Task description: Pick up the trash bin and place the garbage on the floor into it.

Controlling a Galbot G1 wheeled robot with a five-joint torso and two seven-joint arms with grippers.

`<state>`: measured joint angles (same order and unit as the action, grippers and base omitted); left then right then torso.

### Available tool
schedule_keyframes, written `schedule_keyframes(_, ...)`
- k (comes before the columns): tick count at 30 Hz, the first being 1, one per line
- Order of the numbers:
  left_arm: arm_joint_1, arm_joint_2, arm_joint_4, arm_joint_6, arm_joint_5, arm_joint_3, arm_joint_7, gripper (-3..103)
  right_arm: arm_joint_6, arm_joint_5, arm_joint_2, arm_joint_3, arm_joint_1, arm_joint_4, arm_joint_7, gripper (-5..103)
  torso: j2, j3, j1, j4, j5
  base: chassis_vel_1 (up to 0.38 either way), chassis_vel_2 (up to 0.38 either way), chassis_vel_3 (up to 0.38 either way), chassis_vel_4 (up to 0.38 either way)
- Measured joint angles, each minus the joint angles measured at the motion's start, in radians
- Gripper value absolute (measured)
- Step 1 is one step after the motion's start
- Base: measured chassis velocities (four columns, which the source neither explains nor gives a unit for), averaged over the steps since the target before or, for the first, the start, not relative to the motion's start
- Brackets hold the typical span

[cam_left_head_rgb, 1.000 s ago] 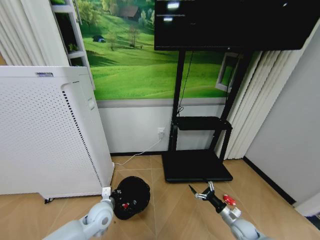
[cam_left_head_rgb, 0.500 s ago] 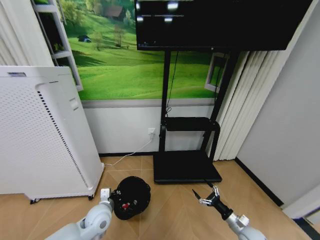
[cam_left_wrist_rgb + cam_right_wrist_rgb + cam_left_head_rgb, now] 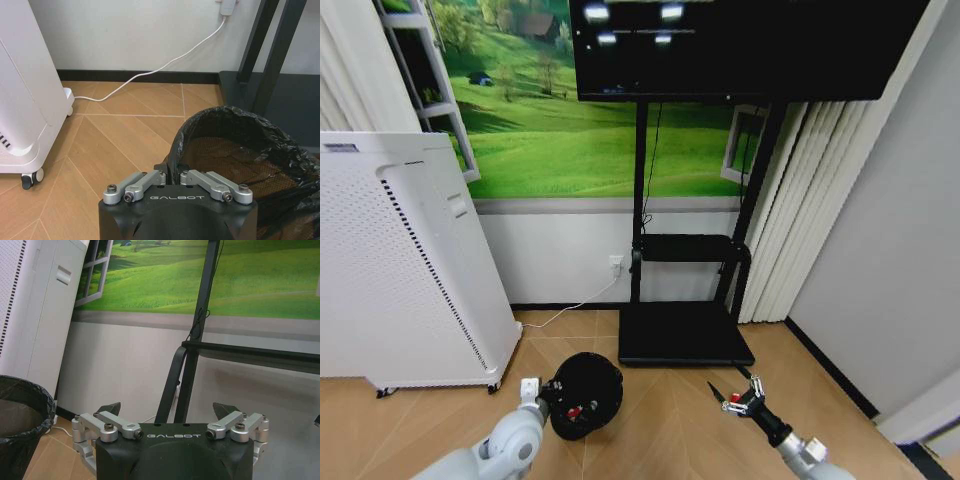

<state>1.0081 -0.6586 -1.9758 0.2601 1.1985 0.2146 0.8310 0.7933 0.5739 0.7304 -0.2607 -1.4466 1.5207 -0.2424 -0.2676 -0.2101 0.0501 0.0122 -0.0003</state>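
While left pincer [image 3: 171, 176] grips trash bin [image 3: 585, 392] rim, right pincer [image 3: 735, 396] hangs spread.

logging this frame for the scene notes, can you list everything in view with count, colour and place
trash bin: 1, black with black bag liner, held off the floor at lower left, left gripper clamped on its near rim
red bits: small, on the bin by the left gripper; what they are cannot be told
air purifier: 1, white, on castors, far left
TV: 1, black, top centre, on its stand
TV stand: 1, black, flat base on the floor right of the bin
power cord: 1, white, from wall plug across the floor
meadow mural: 1, green, back wall
curtain: white, right of the stand
left gripper: shut on the bin rim
right gripper: open, empty, above the floor at lower right
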Motion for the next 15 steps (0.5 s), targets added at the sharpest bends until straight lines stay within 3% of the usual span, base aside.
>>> schedule_keyframes(8,-0.003,0.001,0.000,-0.002,0.002,0.005,-0.007,7,-0.003,-0.006,0.007,0.006,0.001,-0.001,0.006,100,0.000,0.000,0.000,0.0006,0.0005,-0.115,-0.073,0.095,0.097)
schedule_keyframes(15,-0.001,0.002,0.000,-0.003,0.003,0.006,-0.008,7,0.003,-0.097,0.013,-0.006,-0.008,-0.002,0.056,100,0.000,0.000,0.000,0.0008,0.0007,-0.154,-0.160,0.150,0.161)
